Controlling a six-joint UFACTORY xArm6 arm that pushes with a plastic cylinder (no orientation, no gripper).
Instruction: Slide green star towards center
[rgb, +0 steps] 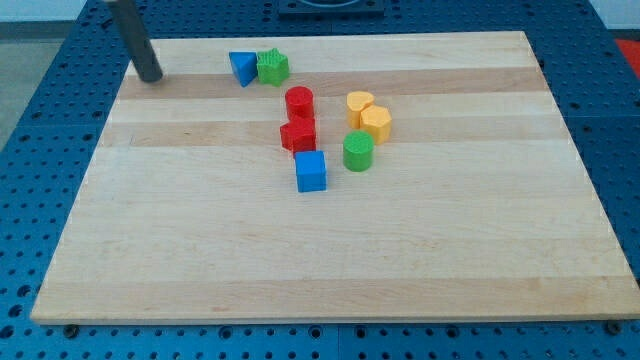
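Note:
The green star (272, 67) lies near the view's top, left of centre, touching a blue triangle (241, 68) on its left. My tip (150, 76) rests on the board at the view's upper left, well to the left of the blue triangle and the green star, touching no block.
A red cylinder (299, 102) and a red star-like block (298, 135) stand below the green star. A blue cube (311, 171) is below them. A green cylinder (358, 151) and two yellow blocks (360, 104) (376, 123) sit to the right. The wooden board (320, 260) lies on a blue perforated table.

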